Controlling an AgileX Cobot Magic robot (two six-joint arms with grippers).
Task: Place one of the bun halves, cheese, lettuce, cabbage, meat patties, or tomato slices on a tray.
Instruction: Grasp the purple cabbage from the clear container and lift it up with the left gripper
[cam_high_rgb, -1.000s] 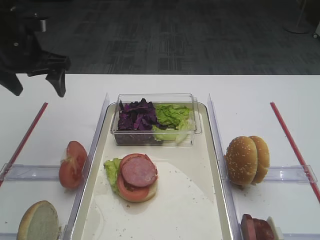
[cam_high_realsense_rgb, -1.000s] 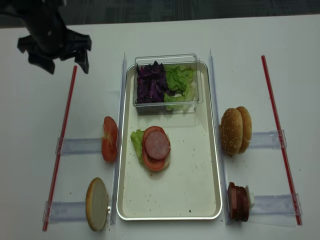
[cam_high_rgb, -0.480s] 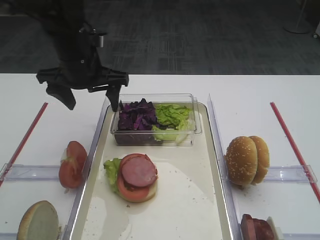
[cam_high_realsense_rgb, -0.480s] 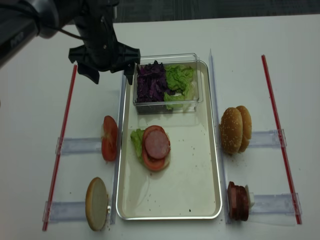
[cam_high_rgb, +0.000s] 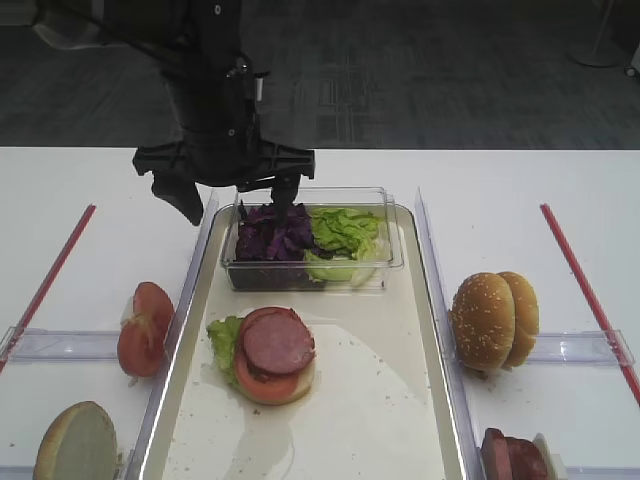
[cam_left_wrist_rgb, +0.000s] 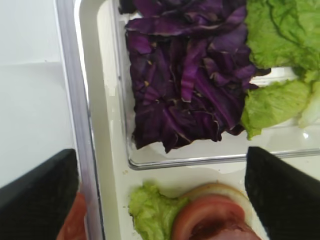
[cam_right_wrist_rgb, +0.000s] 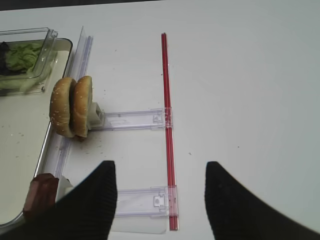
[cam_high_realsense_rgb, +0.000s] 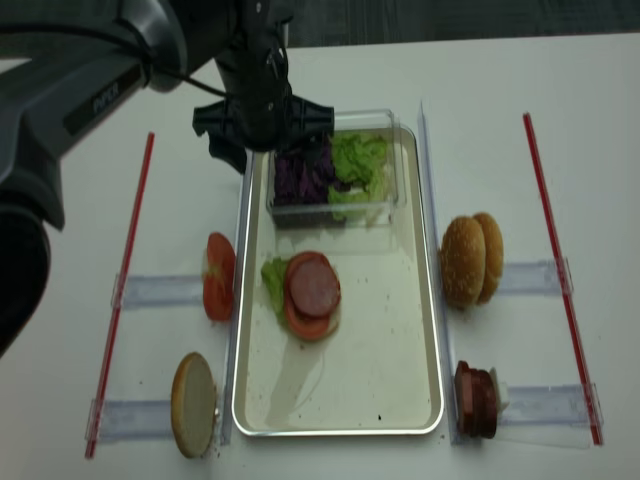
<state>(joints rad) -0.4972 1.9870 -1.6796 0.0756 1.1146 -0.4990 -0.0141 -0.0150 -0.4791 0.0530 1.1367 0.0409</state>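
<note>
Left claw swung in from the desk's far left edge, now hanging jaws wide apart over the cabbage at the tray's far end.

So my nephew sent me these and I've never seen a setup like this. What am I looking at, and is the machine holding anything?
It is a two-armed robot building a burger. Two pictures look down from above; two come from cameras on its wrists. The black left gripper hovers open over a clear box of purple cabbage and lettuce, holding nothing. The right gripper is open and empty too, off to the side. On the tray sits a part-built stack topped with a meat patty. Tomato slices and bun halves wait beside it.
</note>
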